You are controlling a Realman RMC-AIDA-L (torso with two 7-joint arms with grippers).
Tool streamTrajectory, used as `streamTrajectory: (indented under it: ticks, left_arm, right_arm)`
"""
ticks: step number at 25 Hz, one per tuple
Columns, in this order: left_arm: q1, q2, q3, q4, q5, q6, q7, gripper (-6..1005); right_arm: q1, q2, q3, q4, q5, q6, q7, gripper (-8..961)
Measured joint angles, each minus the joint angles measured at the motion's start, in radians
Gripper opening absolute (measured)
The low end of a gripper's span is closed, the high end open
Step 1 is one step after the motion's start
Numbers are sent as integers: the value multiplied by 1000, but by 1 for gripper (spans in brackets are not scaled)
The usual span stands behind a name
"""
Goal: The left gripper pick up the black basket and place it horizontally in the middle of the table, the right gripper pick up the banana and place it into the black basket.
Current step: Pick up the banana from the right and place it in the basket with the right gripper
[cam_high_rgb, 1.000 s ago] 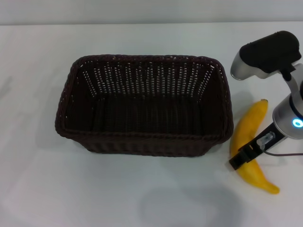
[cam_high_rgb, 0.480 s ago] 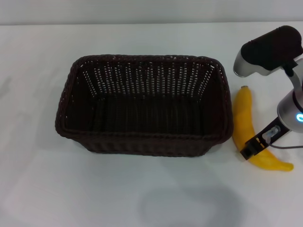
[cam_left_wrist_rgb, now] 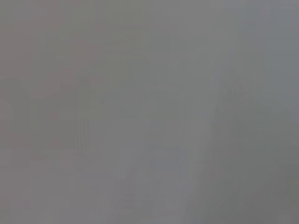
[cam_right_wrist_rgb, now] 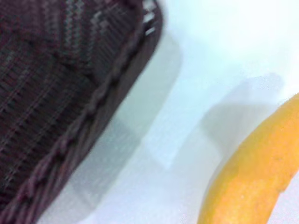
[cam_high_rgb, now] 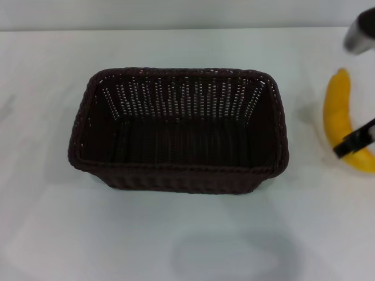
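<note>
The black basket [cam_high_rgb: 179,132] stands open side up in the middle of the white table [cam_high_rgb: 176,234], its long side running left to right. The banana [cam_high_rgb: 338,114] is to the right of it, apart from its right wall. My right gripper [cam_high_rgb: 353,143] is at the right edge of the head view, shut across the banana's lower part; one black finger shows as a bar over it. In the right wrist view the banana [cam_right_wrist_rgb: 254,177] is close up, with the basket's braided rim [cam_right_wrist_rgb: 100,100] beside it. The left gripper is out of view.
Part of the right arm's silver-black housing [cam_high_rgb: 360,30] shows at the top right corner. The left wrist view shows only plain grey. Bare white table lies in front of and to the left of the basket.
The right gripper has moved right and toward the far side, carrying the banana away from the basket's right wall and turning it. Most of the right arm has left the view. The basket has not moved.
</note>
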Motion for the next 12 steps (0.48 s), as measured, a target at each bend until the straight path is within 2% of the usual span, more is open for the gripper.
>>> streamTrajectory:
  ticks: [2, 7, 12]
  left_arm:
    - [-1, 2, 3, 1, 2, 0, 1, 894]
    - [-15, 23, 9, 5, 35, 0, -57, 894]
    - [-11, 18, 9, 35, 53, 23, -116, 894]
  right_arm:
    - [-5, -1, 54, 37, -7, 2, -43, 471]
    - [-5, 1, 170, 166, 7, 0, -167, 475]
    - [18, 3, 191, 224, 129, -44, -279, 486]
